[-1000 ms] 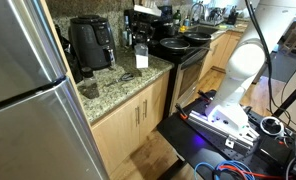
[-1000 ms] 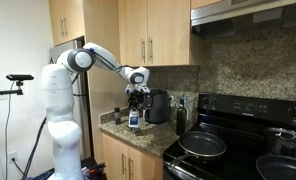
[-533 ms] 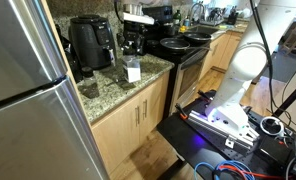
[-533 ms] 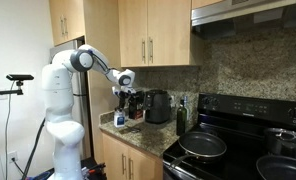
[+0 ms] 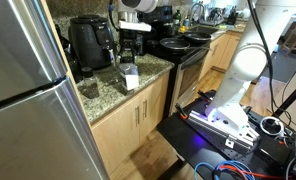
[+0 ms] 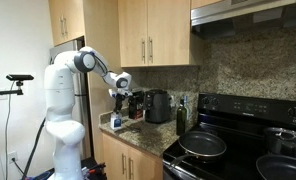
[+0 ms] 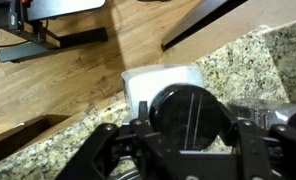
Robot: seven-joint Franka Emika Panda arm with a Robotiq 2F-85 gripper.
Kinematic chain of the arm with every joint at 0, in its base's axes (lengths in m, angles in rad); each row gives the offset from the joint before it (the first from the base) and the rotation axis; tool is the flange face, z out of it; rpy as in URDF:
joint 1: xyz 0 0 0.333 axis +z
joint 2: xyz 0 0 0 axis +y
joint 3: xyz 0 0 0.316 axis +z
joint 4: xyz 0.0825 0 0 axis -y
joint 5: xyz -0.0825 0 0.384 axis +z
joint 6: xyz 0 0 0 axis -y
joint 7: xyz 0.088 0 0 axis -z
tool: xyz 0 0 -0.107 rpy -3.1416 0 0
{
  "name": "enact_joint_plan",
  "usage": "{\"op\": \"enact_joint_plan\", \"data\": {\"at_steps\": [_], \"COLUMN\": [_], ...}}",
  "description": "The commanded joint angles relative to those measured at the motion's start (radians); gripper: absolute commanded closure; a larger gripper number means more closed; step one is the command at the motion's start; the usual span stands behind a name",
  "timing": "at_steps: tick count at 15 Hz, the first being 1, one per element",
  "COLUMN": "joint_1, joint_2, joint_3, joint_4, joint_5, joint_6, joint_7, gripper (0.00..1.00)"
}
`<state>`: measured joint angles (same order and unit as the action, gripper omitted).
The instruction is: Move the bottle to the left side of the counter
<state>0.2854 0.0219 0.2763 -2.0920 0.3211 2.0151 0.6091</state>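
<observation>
The gripper (image 5: pixel 128 62) is clenched on the dark top of the bottle (image 5: pixel 129 77) and holds it upright just inside the front edge of the counter (image 5: pixel 100 97). The bottle is in front of the black air fryer (image 5: pixel 91 42) and well apart from the stove (image 5: pixel 184 45). In the wrist view the fingers (image 7: pixel 104 150) flank the bottle's round dark top, with granite and the counter's front edge below it; whether its base touches the granite cannot be told.

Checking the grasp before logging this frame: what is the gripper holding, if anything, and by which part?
The gripper holds the bottle by its dark top, clamped from both sides; the white body hangs below it.
</observation>
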Motion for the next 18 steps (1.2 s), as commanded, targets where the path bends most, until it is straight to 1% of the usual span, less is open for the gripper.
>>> {"op": "enact_joint_plan", "data": {"at_steps": [1, 4, 6, 12, 13, 14, 15, 16, 18], "joint_1": [0.036, 0.062, 0.067, 0.067, 0.074, 0.076, 0.079, 0.076, 0.083], "joint_2": [0.027, 0.038, 0.029, 0.032, 0.173, 0.177, 0.191, 0.114, 0.166], "joint_3": [0.033, 0.043, 0.043, 0.042, 0.037, 0.038, 0.037, 0.035, 0.03], "joint_4": [-0.009, -0.031, -0.068, -0.107, 0.109, 0.128, 0.176, 0.034, 0.125], "joint_5": [-0.008, -0.06, -0.071, -0.077, -0.151, -0.16, -0.159, -0.14, -0.146], "joint_6": [0.091, 0.214, 0.293, 0.394, 0.333, 0.312, 0.293, 0.344, 0.33], "joint_7": [-0.031, -0.016, -0.022, -0.047, 0.0, -0.001, 0.0, -0.008, -0.008], "gripper": [0.61, 0.61, 0.61, 0.61, 0.61, 0.61, 0.61, 0.36, 0.36]}}
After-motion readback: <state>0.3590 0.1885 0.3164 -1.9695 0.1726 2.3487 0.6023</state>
